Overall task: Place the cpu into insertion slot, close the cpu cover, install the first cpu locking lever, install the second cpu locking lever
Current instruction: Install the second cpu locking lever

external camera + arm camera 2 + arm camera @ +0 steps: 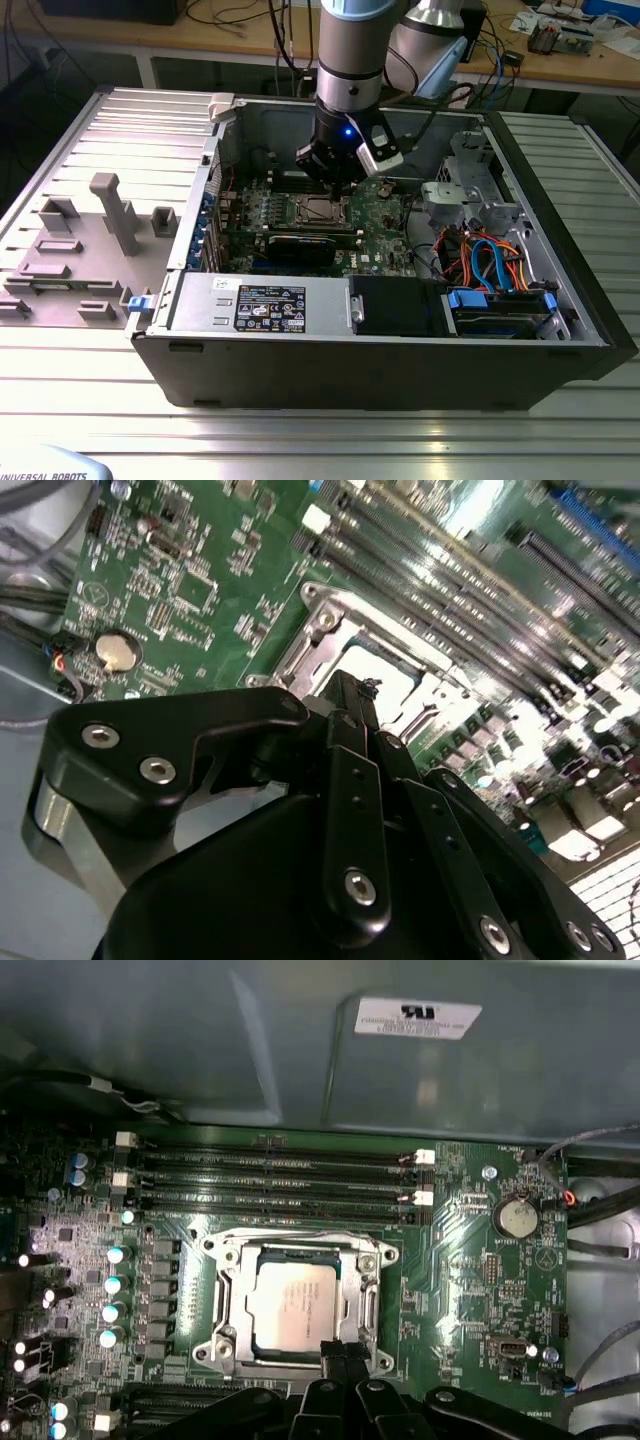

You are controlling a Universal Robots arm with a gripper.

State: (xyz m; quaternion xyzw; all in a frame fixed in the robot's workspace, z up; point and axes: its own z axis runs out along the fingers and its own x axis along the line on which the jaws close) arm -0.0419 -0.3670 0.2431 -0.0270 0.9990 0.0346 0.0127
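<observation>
The cpu (300, 1305), a flat square chip with a dull silver top, lies in the insertion slot (213, 1352) on the green motherboard. The cpu cover (232, 1290), a silvery frame with a square window, is folded down flat around the chip. My gripper (343, 1348) is shut, its black fingertips together at the socket's edge, just beside the chip, with nothing visible between them. In the second wrist view the gripper (347, 688) points at the cover (330, 610) and the bright cpu (385, 680). The exterior view has the gripper (335, 180) low over the slot (318, 209). Whether the locking levers are latched I cannot tell.
Long memory slots (270, 1175) run beside the socket, and a row of capacitors (115, 1285) lines another side. A black expansion card (300, 245), a drive bay (395, 305) and bundled cables (480, 255) fill the open case. The case walls (225, 130) stand close around.
</observation>
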